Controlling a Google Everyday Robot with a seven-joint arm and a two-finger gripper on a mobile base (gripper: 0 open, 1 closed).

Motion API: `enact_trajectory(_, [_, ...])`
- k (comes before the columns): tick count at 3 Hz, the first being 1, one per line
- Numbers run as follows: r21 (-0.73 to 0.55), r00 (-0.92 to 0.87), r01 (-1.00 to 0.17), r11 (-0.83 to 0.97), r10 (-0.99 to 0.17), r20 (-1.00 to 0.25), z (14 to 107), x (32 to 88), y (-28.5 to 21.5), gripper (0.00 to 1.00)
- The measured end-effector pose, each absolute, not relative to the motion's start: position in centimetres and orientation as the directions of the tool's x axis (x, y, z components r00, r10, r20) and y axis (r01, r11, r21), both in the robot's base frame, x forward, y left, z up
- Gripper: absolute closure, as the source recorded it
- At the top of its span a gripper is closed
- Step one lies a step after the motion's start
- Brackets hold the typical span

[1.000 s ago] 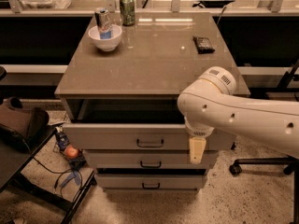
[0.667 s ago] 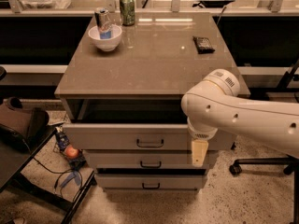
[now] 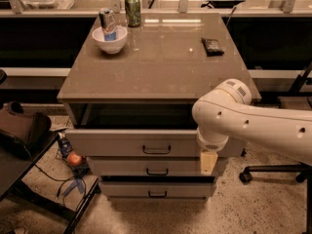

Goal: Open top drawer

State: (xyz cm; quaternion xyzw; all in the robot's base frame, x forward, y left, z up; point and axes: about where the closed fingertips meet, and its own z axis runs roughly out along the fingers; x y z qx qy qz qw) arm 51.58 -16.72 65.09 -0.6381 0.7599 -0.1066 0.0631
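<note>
Top drawer [image 3: 122,143] sits partway out, likely why end effector [image 3: 208,162] hangs clear of handle [image 3: 156,150]; its grip: cannot tell.

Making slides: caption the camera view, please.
Top drawer pulled partly open; the gripper hangs in front of its right end.
</note>
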Motion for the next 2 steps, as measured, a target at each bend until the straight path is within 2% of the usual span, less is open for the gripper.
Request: enact_trajectory(2, [-0.241,-0.176,-0.957,0.161,-0.984,0.041,65.03,51.48,-16.73,0.63])
